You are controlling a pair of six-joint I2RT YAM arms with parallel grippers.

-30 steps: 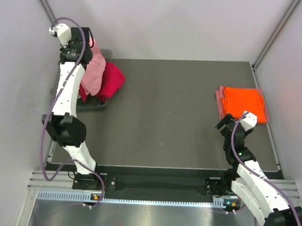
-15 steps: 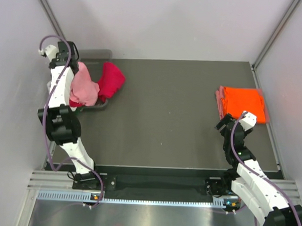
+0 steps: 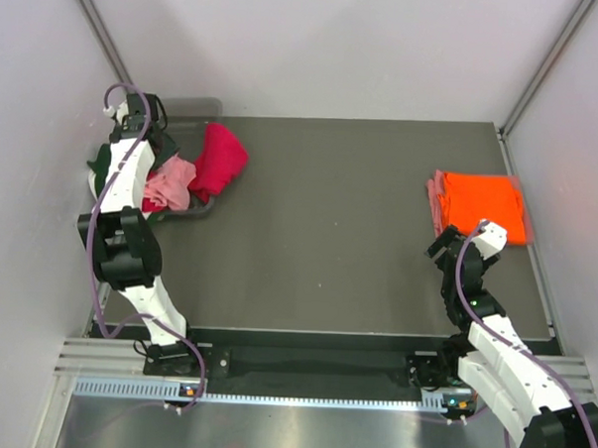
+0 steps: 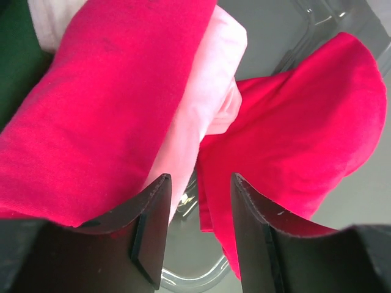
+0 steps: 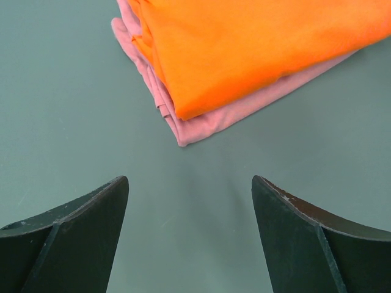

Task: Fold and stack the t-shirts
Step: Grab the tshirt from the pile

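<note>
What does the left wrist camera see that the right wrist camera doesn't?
Only the left wrist view: a crimson red t-shirt, a pale pink t-shirt and a bit of dark green t-shirt, piled at the clear bin. Only the right wrist view: a folded orange t-shirt lying on a salmon pink t-shirt on the table. Both: the arm's own tool, left tool or right tool, fingers apart, holding nothing.

Dark green shirt (image 4: 15, 61) cut off at left edge, salmon pink shirt (image 5: 201, 119) mostly hidden under orange shirt (image 5: 256, 43)
</note>
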